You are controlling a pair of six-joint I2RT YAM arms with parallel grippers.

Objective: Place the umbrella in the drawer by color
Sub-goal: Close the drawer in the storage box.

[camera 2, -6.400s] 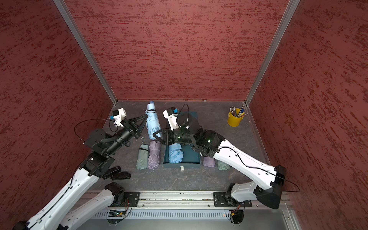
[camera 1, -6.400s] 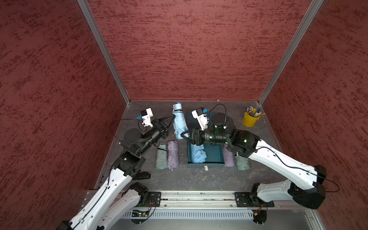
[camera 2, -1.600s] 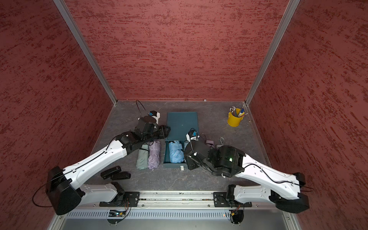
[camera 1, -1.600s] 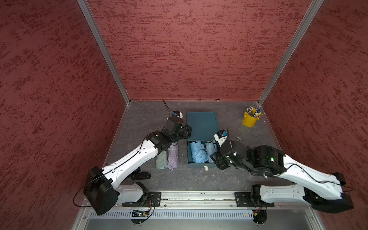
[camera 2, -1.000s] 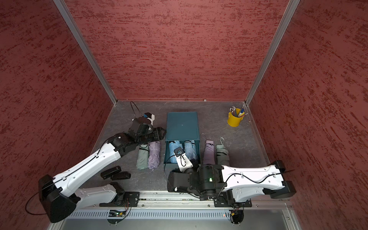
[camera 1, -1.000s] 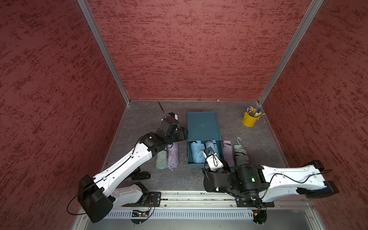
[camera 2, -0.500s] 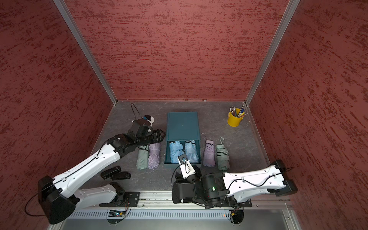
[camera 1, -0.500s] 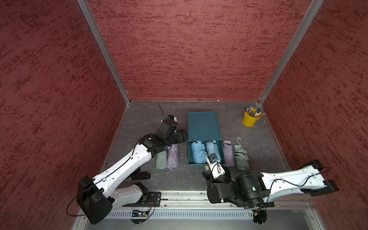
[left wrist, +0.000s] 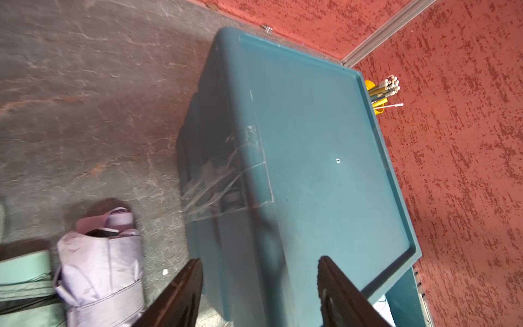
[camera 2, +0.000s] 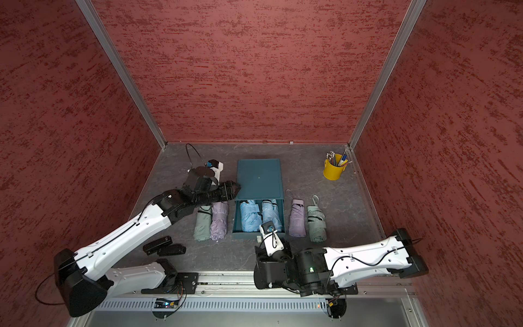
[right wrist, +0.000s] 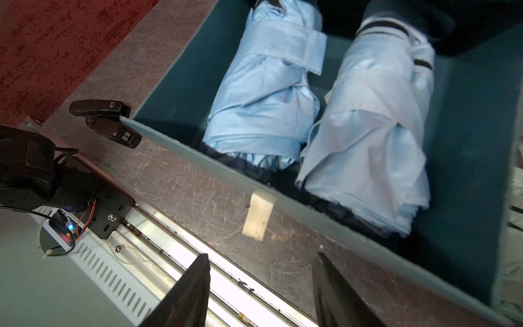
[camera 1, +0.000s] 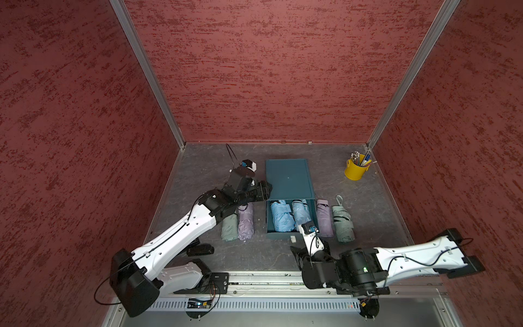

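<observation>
Right wrist view had the goods: a pale blue umbrella (right wrist: 263, 93) lay folded right against its pale blue twin (right wrist: 368, 121), both down inside the open teal drawer (right wrist: 181, 82). My guess was they'd handle light and squishy, with slick nylon bunched over a stiff shaft, so a pinch on loose cloth would probably slide. Best bet looked like clamping across the middle, at the strap wrap, where the bundle seemed firmest. A small white tab (right wrist: 259, 215) stuck out of the drawer front.

Right jaws hung spread apart with nothing between them, over the front edge of the worktop (right wrist: 198, 198), at 6 o'clock from the drawer.

In a top view, a purple umbrella (camera 1: 245, 220) and a green umbrella (camera 1: 229, 229) lay side by side at 9 o'clock from the drawer. A second purple one (camera 1: 323, 218) and a second green one (camera 1: 342, 223) lay at 3 o'clock, all out on the worktop. Same soft bundles, I reckoned, and the wrist loops looked too floppy to grab.

Left jaws were also wide open and empty, at the 8 o'clock corner of the teal cabinet (camera 1: 288, 178). Couldn't tell if they touched it. A yellow pencil cup (camera 1: 355, 170) sat at 2 o'clock, well apart, and two black stapler-looking things (camera 2: 169, 250) at 8 o'clock.
</observation>
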